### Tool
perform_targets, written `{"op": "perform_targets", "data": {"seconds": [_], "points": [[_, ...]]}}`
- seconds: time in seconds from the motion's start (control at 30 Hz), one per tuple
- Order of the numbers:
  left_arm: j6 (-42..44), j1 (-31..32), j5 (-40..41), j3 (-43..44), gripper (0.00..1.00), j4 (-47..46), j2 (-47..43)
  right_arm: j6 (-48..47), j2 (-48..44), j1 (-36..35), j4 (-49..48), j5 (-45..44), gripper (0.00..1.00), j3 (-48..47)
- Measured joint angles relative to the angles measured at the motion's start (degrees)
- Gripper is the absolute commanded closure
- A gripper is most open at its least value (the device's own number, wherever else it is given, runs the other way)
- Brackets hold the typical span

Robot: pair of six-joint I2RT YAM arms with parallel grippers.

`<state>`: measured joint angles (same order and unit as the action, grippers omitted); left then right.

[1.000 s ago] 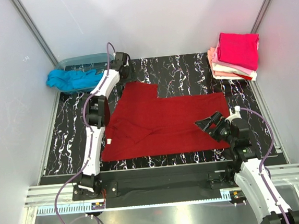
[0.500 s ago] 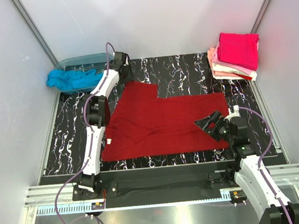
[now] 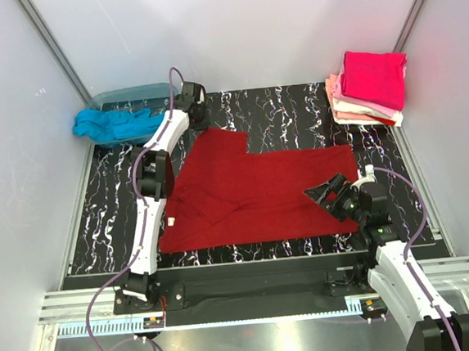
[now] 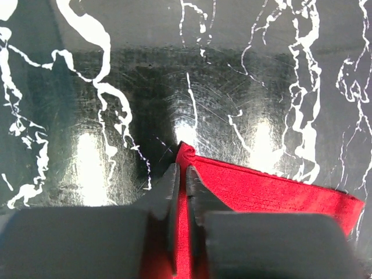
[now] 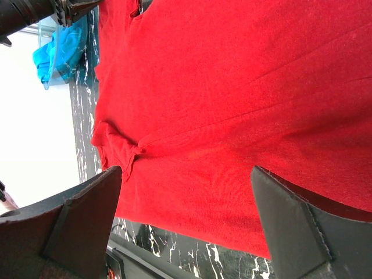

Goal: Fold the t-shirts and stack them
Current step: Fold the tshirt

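A dark red t-shirt lies spread on the black marbled table. My left gripper is at its far left corner, shut on a pinch of the red cloth. In the left wrist view the red hem runs off to the right from the jaws. My right gripper hovers open over the shirt's near right part, with red cloth showing between its wide fingers. A turquoise t-shirt hangs over a tub at the far left. A folded stack of t-shirts, magenta on top, sits at the far right.
A translucent blue-grey tub stands at the far left corner, holding the turquoise shirt. White walls close in the table on three sides. A small white tag lies at the red shirt's near left edge.
My left gripper has shut on the far left corner of the red shirt. The right arm has shifted slightly; its gripper stays open.
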<state>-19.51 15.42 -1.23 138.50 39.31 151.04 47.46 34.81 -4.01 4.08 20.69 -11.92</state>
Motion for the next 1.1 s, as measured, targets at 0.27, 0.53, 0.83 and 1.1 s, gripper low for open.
{"op": "perform_targets", "data": {"seconds": [0.27, 0.53, 0.83, 1.1], "points": [[-0.57, -0.2, -1.75, -3.48, 1.0, -3.21, -1.49, 0.0, 0.42, -0.02, 0.04, -0.07, 0.0, 0.0], [-1.75, -0.44, -3.48, -14.19, 1.0, 0.92, -12.11, 0.09, -2.16, -0.02, 4.22, -2.51, 0.0, -1.46], [-1.73, 0.17, -5.75, -27.69, 1.0, 2.4, -35.17, -3.39, 19.91, 0.02, 21.86, -15.58, 0.0, -33.18], [-2.69, 3.54, -6.82, -50.6, 1.0, -1.44, -48.11, -11.96, 52.54, 9.16, 34.69, -21.53, 0.07, -61.51]]}}
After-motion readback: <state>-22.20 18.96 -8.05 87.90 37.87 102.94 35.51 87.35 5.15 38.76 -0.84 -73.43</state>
